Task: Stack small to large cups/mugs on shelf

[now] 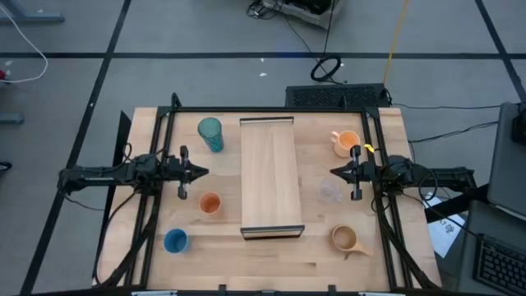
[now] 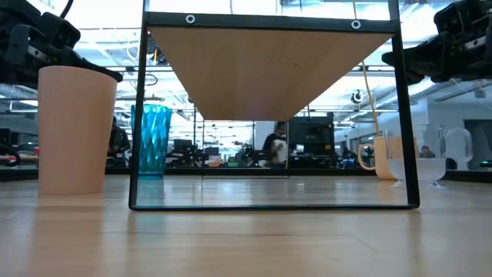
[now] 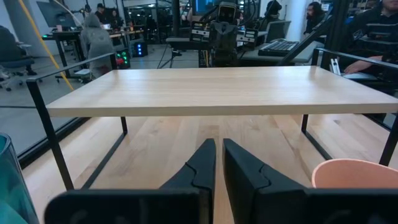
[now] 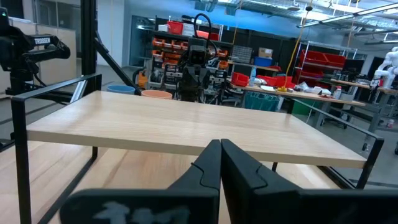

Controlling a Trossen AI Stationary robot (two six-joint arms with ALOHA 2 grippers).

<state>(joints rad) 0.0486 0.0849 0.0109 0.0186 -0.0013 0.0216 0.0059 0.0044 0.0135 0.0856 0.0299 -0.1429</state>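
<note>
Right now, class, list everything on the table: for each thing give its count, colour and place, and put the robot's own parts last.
shelf: one, light wood on a dark frame, middle of the table, nothing on it.
teal tumbler: one, teal, far left of the shelf.
small orange cup: one, orange, just left of the shelf.
blue cup: one, blue, near left corner.
orange mug: one, orange, handled, far right of the shelf.
clear glass cup: one, see-through, just right of the shelf.
tan mug: one, tan, handled, near right.
table: one, pale wood.
left claw: one, dark, nearly shut, empty, left of the shelf.
right claw: one, dark, shut, empty, right of the shelf.
</note>
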